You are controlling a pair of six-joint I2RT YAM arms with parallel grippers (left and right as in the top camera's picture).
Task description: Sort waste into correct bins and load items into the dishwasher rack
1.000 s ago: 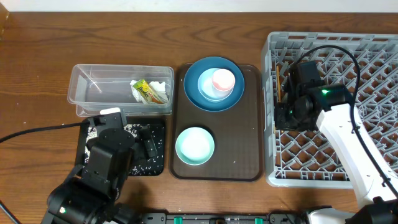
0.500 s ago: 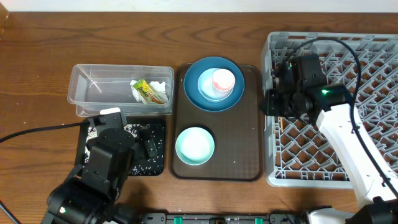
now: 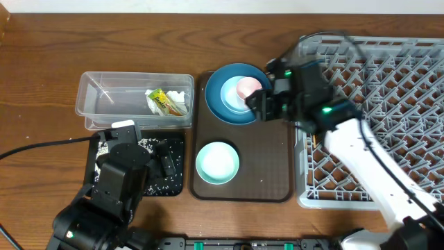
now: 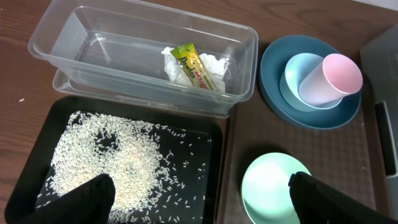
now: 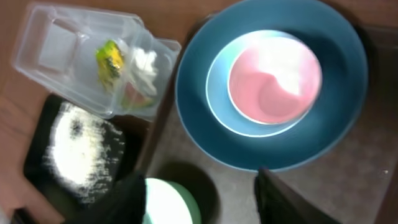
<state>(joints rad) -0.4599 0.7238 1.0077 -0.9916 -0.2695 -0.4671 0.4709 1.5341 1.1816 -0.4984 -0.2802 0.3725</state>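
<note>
The clear tub (image 3: 111,97) holds the yellow-green wrapper (image 3: 161,101) and white tissue (image 3: 182,103); both show in the left wrist view, the wrapper (image 4: 194,64) on the tissue (image 4: 214,65). Rice (image 4: 112,158) lies in the black tray (image 3: 173,182). The blue plate (image 3: 216,104) carries the light-blue bowl (image 5: 217,99) with the pink cup (image 5: 273,84) in it. The mint bowl (image 3: 217,162) sits below. My right gripper (image 3: 258,105) is open and empty over the plate's right edge. My left gripper (image 4: 199,205) is open and empty over the black tray. I cannot make out the chopsticks.
The plate and mint bowl stand on a brown serving tray (image 3: 267,163) in the middle. The grey dishwasher rack (image 3: 402,90) fills the right side, and my right arm reaches across its left wall. A black cable runs over the table at the left.
My right gripper has moved left out of the rack to above the blue plate on the brown tray. The left arm has not moved.
</note>
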